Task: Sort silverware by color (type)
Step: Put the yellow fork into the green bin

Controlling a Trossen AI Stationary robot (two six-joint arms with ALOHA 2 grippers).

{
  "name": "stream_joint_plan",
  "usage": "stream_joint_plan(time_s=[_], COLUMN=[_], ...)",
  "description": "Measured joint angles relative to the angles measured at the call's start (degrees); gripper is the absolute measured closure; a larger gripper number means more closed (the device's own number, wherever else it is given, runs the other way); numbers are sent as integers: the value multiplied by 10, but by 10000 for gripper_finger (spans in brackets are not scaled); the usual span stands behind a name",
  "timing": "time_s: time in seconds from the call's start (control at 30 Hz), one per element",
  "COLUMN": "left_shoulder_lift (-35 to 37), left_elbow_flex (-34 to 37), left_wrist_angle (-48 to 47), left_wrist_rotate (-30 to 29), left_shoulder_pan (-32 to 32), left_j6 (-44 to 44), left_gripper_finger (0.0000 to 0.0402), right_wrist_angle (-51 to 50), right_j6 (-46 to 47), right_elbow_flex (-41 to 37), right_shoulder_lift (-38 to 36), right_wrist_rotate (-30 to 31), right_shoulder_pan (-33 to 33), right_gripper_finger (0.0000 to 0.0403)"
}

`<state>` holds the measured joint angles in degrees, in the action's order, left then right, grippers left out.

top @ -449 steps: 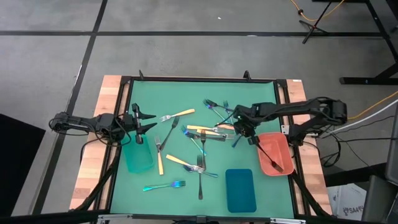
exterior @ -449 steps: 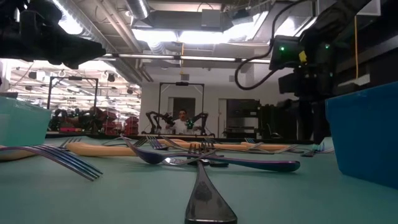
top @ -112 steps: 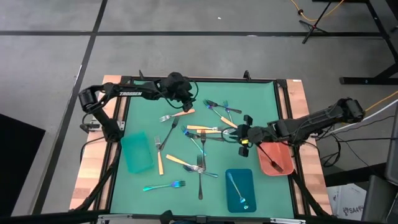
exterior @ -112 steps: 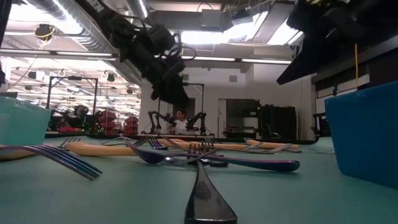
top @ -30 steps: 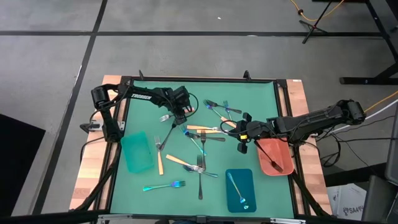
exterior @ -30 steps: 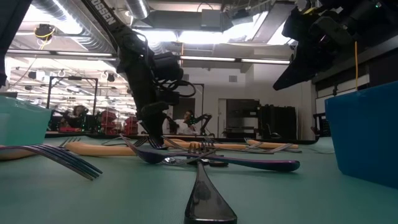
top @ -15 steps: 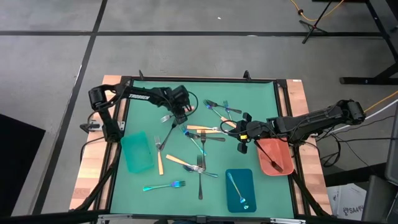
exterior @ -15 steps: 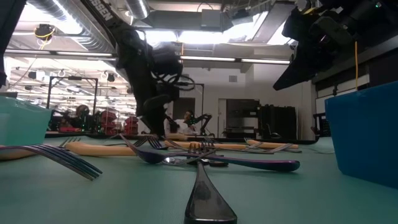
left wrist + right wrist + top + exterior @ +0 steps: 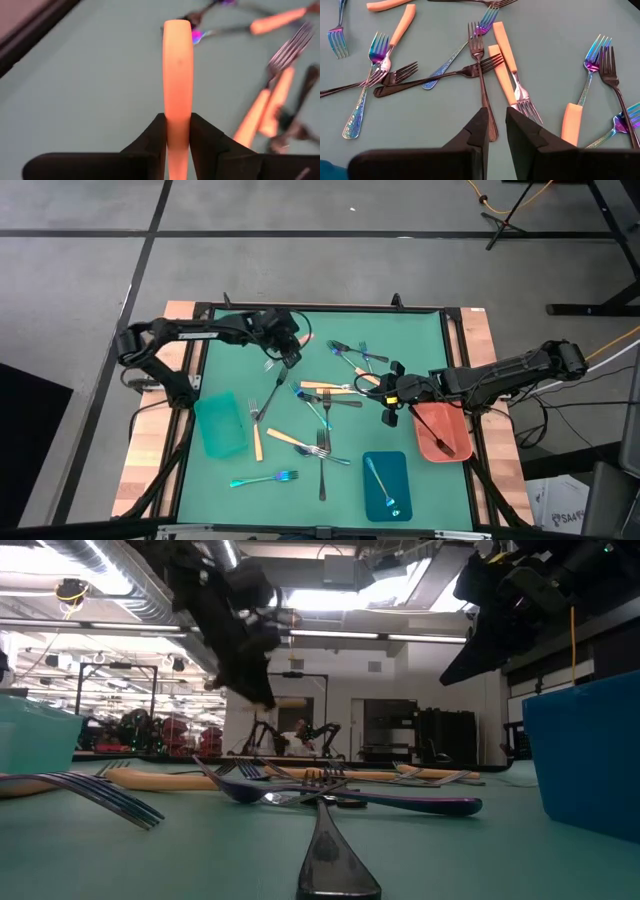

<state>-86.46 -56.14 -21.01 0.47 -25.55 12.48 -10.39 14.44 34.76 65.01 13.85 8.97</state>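
Note:
My left gripper (image 9: 287,348) hangs above the mat's far left part, shut on an orange-handled fork (image 9: 178,60). My right gripper (image 9: 390,410) hovers over the mat's right middle, beside the salmon tray (image 9: 455,442). It is partly open, with nothing between its fingers (image 9: 497,117). Several forks with orange, iridescent blue or dark handles lie criss-crossed on the green mat (image 9: 325,395). One blue fork lies in the blue tray (image 9: 398,470) and a dark one in the salmon tray. My left gripper pinches the fork's orange handle (image 9: 178,122) between its two fingers. They slant down from the table's left and lie along the handle. The handle's rounded free end (image 9: 177,27) sticks out ahead of the fingertips. The fork is lifted clear of the mat; its tine end shows past the gripper, toward the mat's left.
A pale teal tray (image 9: 221,427) stands at the mat's left, near its front. More forks lie singly near the front (image 9: 265,478). Below my right gripper several forks overlap (image 9: 485,65). The mat has a black frame (image 9: 320,307) around it.
My left gripper has come lower and moved well inward and toward the far edge, and now holds the orange-handled fork. The fork, which lay on the mat, is now lifted clear. My right gripper has risen and shifted over the mat.

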Motion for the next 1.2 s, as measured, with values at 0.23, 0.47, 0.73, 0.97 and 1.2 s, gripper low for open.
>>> stream_joint_plan(time_s=[0.23,0.47,0.73,0.97,1.2], left_shoulder_lift=[92,157,170,170,170], left_elbow_flex=[-1,-1,-1,-1,-1], left_wrist_angle=[-72,-210,-327,-375,-445], left_wrist_rotate=[-5,-65,-117,-149,-165], left_shoulder_pan=[40,119,234,327,407], left_j6=[120,243,404,532,677], left_gripper_finger=[348,348,348,348,349], right_wrist_angle=[0,0,0,0,0], right_j6=[0,0,0,0,0], right_elbow_flex=[0,0,0,0,0], right_shoulder_lift=[0,0,0,0,0], right_wrist_rotate=[0,0,0,0,0], right_shoulder_pan=[0,0,0,0,0], right_gripper_finger=[347,347,347,347,347])
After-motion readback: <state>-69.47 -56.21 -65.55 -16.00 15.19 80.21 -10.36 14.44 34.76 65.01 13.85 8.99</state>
